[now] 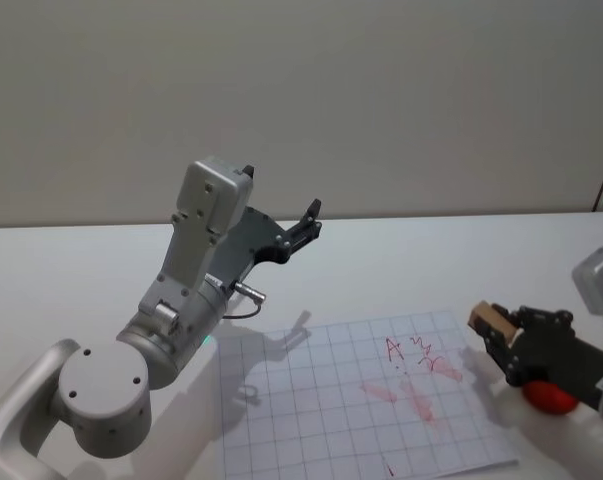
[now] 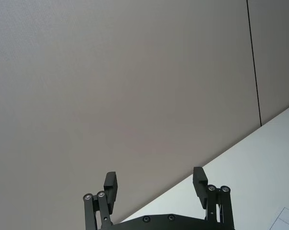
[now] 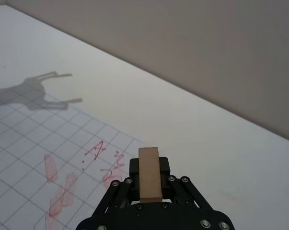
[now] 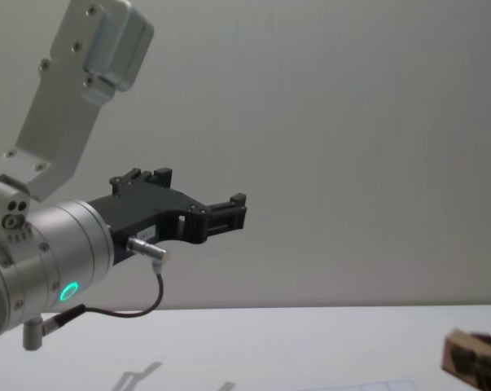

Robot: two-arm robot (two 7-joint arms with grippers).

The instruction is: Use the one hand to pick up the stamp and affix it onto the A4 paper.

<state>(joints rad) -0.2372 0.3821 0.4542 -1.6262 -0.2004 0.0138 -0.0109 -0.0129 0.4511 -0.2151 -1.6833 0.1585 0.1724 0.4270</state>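
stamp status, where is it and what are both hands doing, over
Right hand shut on stamp, above right edge of A4 paper. Left hand open, raised, idle. Red marks on sheet. Path clear.

Stamp (image 3: 149,173): pale wood look, matt, smooth faces. Right gripper (image 3: 149,191): black matt plastic, shiny metal screws. Left gripper (image 2: 155,184): same black plastic; left arm (image 1: 196,260) is satin grey metal. Paper (image 1: 311,400): thin matt white sheet, blue grid, red ink smears. Surface (image 1: 81,270): smooth matt white.
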